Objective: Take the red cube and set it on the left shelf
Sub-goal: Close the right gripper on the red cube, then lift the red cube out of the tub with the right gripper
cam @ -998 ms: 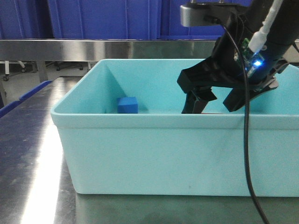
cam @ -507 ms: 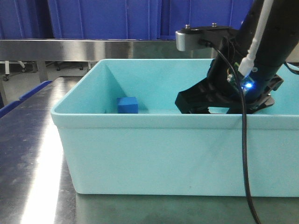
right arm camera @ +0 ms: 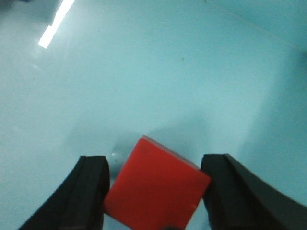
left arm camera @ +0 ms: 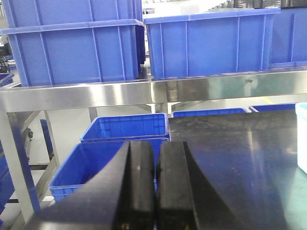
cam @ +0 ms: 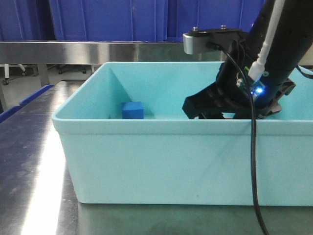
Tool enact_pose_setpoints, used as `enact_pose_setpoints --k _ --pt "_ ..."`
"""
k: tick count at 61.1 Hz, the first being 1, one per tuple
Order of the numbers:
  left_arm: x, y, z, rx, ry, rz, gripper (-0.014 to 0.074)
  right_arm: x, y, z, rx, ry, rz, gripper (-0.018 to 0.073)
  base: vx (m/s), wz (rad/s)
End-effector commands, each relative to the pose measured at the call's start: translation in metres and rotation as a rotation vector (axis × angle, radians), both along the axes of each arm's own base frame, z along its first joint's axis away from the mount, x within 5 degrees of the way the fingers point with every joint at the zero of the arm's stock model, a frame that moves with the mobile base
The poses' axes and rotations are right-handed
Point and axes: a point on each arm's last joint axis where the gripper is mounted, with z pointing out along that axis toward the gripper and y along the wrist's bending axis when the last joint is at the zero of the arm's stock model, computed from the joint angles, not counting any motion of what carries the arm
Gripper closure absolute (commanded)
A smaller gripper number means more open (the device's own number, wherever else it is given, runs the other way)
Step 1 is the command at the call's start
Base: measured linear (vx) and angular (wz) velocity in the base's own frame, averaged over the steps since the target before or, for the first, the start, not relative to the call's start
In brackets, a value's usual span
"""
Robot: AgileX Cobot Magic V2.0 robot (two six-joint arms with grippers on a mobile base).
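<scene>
The red cube (right arm camera: 156,191) lies on the floor of the pale turquoise tub (cam: 171,156), turned cornerwise between the fingers of my right gripper (right arm camera: 156,160). The jaws have closed in on either side of it, with the cube's corners at or close to the pads. In the front view the right gripper (cam: 222,115) reaches down inside the tub, its fingertips and the cube hidden behind the front wall. My left gripper (left arm camera: 156,182) is shut and empty, away from the tub. The left shelf's steel rail (left arm camera: 144,91) runs across ahead of it and also shows in the front view (cam: 98,49).
A small blue cube (cam: 132,110) sits in the tub's far left corner. Blue crates (left arm camera: 206,43) stand on the shelf and more blue crates (left arm camera: 124,129) sit below it. The tub rests on a steel table (cam: 29,161). A black cable (cam: 254,161) hangs in front of the tub.
My right gripper has dropped lower into the tub since a second ago, its fingertips sinking behind the front wall. It has barely moved in the last half second.
</scene>
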Motion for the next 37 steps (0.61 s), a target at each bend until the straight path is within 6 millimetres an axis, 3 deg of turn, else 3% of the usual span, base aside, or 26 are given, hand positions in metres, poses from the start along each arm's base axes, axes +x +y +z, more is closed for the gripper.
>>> enact_pose_setpoints --k 1,3,15,25,37 --pt "0.001 0.000 0.000 -0.008 -0.052 0.003 0.0491 -0.001 0.004 0.042 0.100 -0.164 0.020 0.0480 -0.01 -0.04" --pt "0.001 0.000 0.000 -0.008 -0.052 0.003 0.0491 -0.003 0.005 0.048 0.115 -0.187 0.026 0.0522 0.00 -0.02" --pt "0.001 0.000 0.000 -0.008 -0.052 0.003 0.0491 -0.021 -0.005 0.099 0.232 -0.376 0.036 0.0494 0.00 0.00" --pt "0.001 0.000 0.000 -0.008 -0.052 0.003 0.0491 -0.049 -0.024 0.141 0.311 -0.566 0.058 0.0494 0.00 0.00" --pt "0.001 0.000 0.000 -0.008 -0.052 0.003 0.0491 -0.080 -0.059 0.157 0.371 -0.754 0.024 0.0502 0.00 0.00"
